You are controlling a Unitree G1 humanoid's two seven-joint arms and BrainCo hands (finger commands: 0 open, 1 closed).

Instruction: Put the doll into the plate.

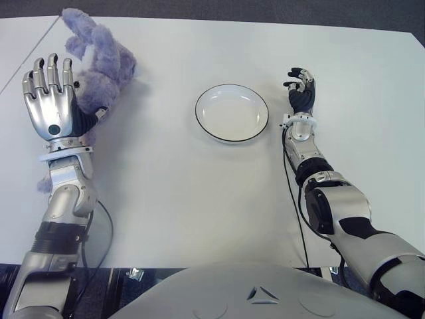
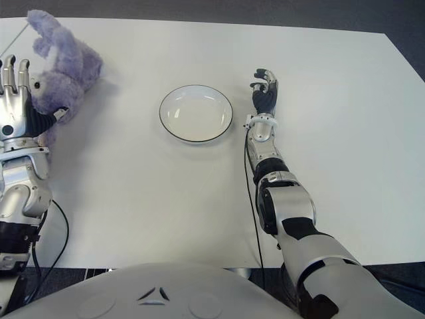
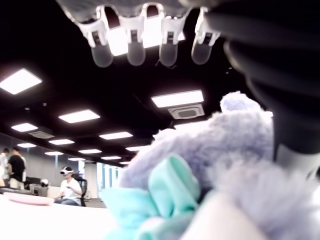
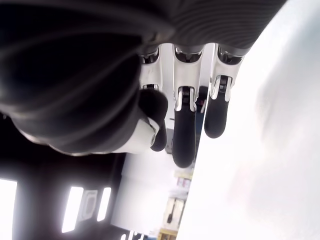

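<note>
Near the far left corner of the white counter [image 1: 199, 193] lies the purple plush doll [image 1: 99, 66], its long axis running from that corner back toward the near left edge, with a tuft of it showing beside the left forearm. The left hand [image 1: 52, 100] is at the doll's left side, just beside it and perhaps touching its fur; its fingers [image 3: 135, 47] are straight and spread wide, closed on nothing. From the left wrist view the doll, with a teal ribbon [image 3: 160, 200] on it, fills the space right in front of the palm.

The white plate with the dark rim [image 1: 202, 126] sits near the middle of the counter, empty, well apart from the doll and on its right. The right hand [image 1: 300, 90] shows just beside the plate's right rim, fingers loosely bent and holding nothing.

By my reading the grasp is not yet made. The left hand is much the nearer to the doll, which lies to that hand's right, so the fingers would need to close across its body before it is carried rightward to the plate.
</note>
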